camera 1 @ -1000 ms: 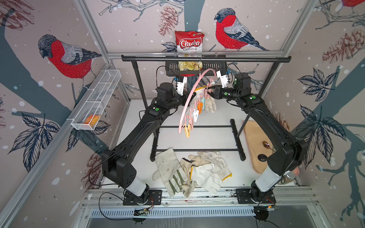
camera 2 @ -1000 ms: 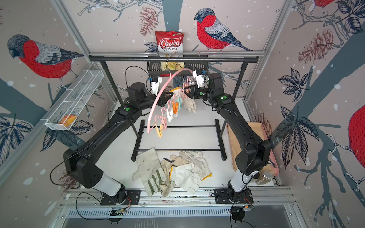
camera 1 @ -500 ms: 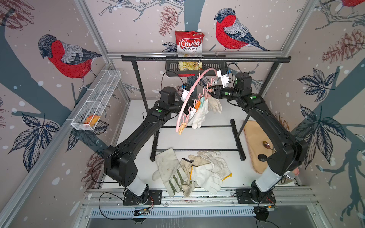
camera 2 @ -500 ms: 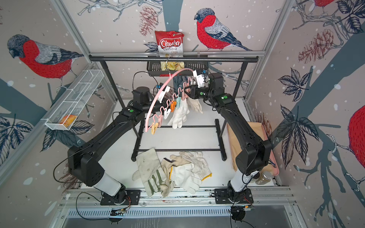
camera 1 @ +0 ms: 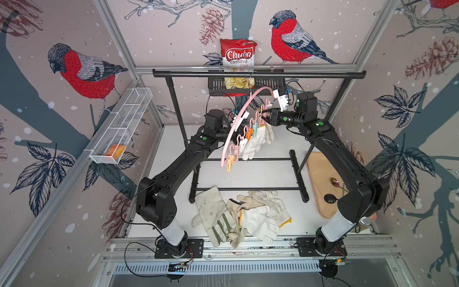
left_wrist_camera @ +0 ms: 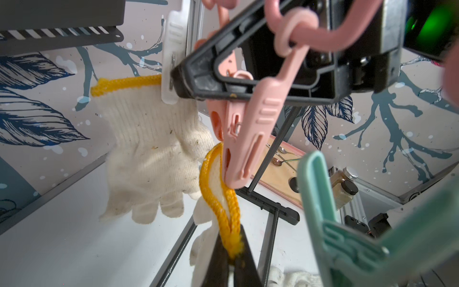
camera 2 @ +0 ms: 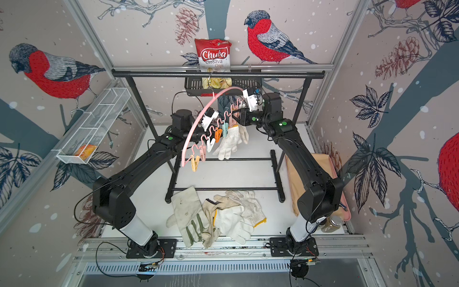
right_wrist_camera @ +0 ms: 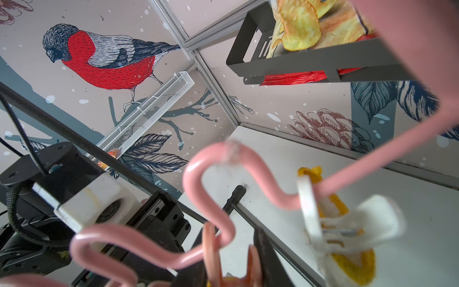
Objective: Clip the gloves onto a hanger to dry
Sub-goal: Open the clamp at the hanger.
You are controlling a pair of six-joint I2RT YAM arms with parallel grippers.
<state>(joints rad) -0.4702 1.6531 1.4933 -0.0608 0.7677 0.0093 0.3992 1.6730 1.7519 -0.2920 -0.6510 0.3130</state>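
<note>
My left tool [left_wrist_camera: 232,258] is clenched on the yellow cuff of an off-white knit glove [left_wrist_camera: 207,184], held up to the pink plastic clothespin [left_wrist_camera: 250,134] that my right tool [camera 1: 265,116] squeezes on the pink arched plastic hanger [right_wrist_camera: 192,179]. A second ago my left arm was farther out and the glove was bunched up. Now the glove dangles full length.

Pink hanger [right_wrist_camera: 422,37], off-white gloves [left_wrist_camera: 154,149] with yellow cuffs, black rack [camera 1: 258,74], red-breasted bird wallpaper [camera 1: 84,72]

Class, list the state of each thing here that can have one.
Left hand: shut on held glove's cuff.
Right hand: shut on pink clothespin.
Pink clothespin: tip at that cuff.
Hanger: hooked on rack.
Clipped glove: hanging from white clothespin.
Other gloves: piled on table.
</note>
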